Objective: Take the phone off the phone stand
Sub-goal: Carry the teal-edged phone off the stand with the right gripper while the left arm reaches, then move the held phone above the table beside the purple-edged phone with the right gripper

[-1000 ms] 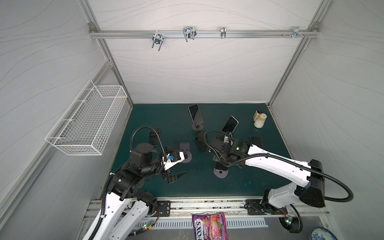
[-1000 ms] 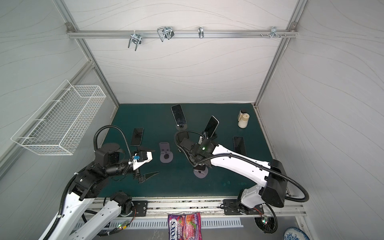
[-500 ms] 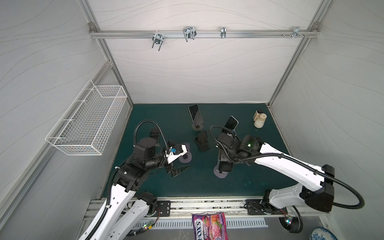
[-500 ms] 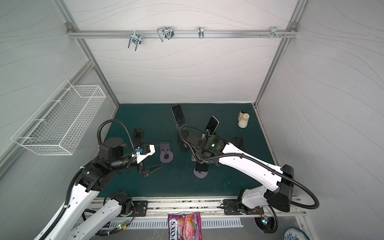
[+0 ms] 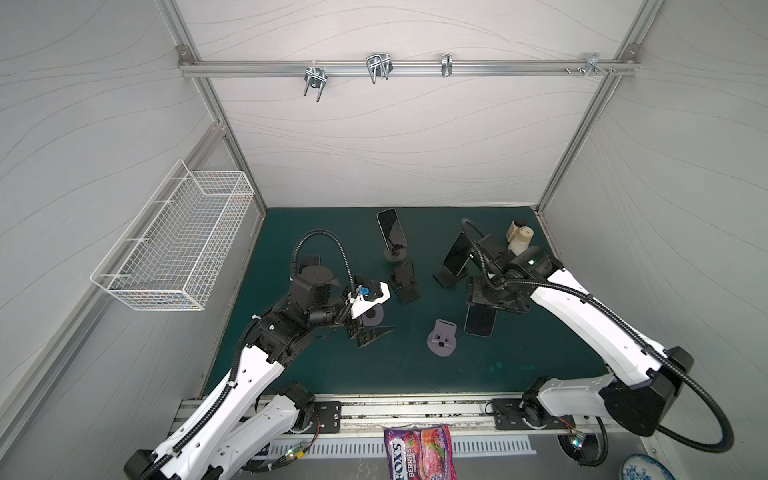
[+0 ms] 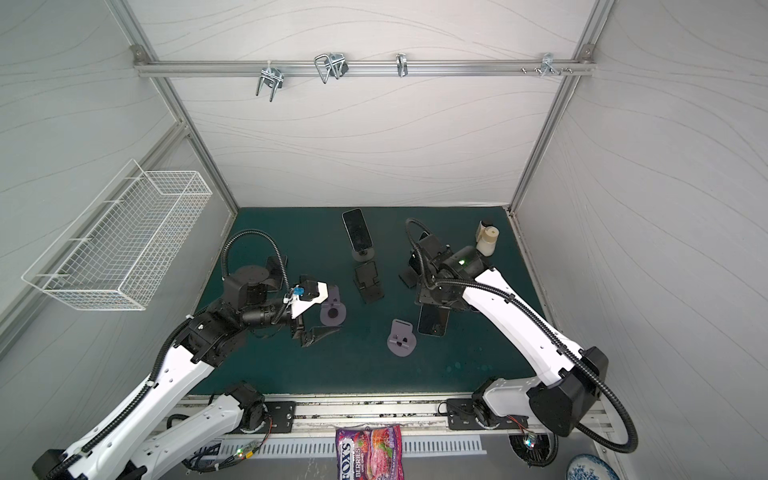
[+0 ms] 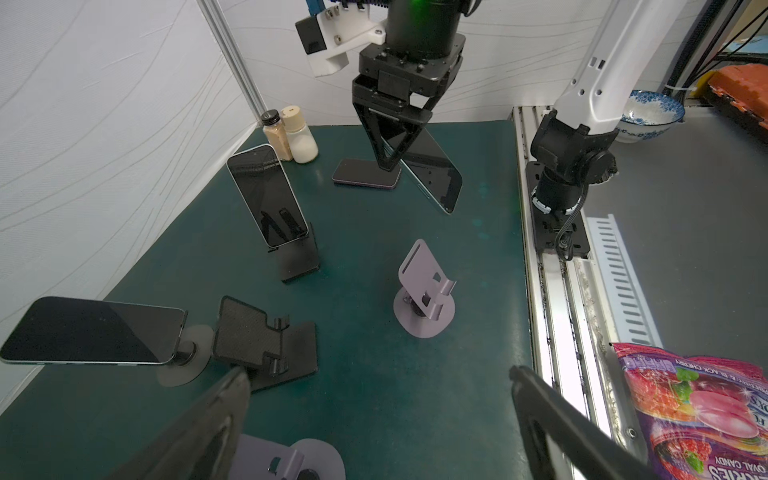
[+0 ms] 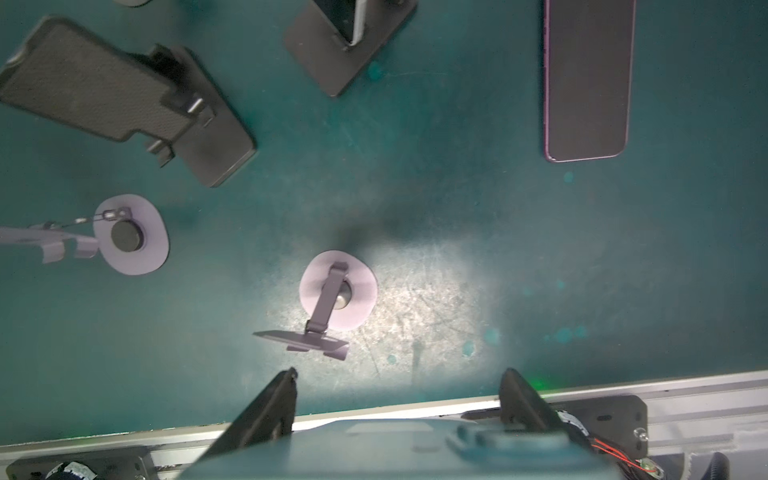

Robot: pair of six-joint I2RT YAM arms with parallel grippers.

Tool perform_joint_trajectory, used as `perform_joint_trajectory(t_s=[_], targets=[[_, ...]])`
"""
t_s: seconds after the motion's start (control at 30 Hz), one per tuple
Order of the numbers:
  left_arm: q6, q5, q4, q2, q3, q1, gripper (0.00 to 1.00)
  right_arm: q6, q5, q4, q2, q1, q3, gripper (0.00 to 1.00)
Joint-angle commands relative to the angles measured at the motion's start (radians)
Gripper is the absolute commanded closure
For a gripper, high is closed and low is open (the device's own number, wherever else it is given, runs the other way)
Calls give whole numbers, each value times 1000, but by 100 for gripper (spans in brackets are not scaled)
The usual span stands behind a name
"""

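Note:
My right gripper (image 5: 483,308) (image 6: 436,306) is shut on the phone (image 5: 480,321) (image 6: 433,321), gripping it across its width. The phone hangs tilted above the mat, apart from and to the right of the empty lilac phone stand (image 5: 442,338) (image 6: 401,338). In the left wrist view the right gripper (image 7: 388,164) holds the dark-screened phone (image 7: 436,176) in the air beyond the stand (image 7: 424,291). In the right wrist view the phone's teal back (image 8: 395,449) fills the space between the fingers (image 8: 282,399), with the stand (image 8: 337,297) below. My left gripper (image 5: 370,334) (image 7: 378,374) is open and empty.
A phone on a round grey stand (image 5: 391,232) is at the back. Another phone rests on a black stand (image 5: 456,259). An empty black stand (image 5: 405,282) and a second lilac stand (image 5: 372,316) lie mid-mat. A phone (image 7: 365,174) lies flat; bottles (image 5: 519,241) stand in the back right corner.
My right gripper has carried the phone to the right, off and away from the lilac stand. The left arm has moved slightly right toward the middle, jaws still open.

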Motion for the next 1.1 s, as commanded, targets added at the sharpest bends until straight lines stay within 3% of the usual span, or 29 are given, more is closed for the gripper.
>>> perform_joint_trajectory(t_s=[0.0,0.17,0.3,0.5,1.07], targets=[[-23,-63,46,47,75,-40,1,-109,-50,-42,20,-73,13,43],[-61,-161,48,131,133,-133,1,-191,-50,-32,72,-170,35,43],[-156,-180,141,183,145,-167,1,-197,-35,28,97,-214,9,43],[-155,-225,160,238,184,-238,1,-210,-33,118,163,-270,-48,43],[-188,-266,176,229,197,-240,1,-312,-36,202,401,-386,4,44]])
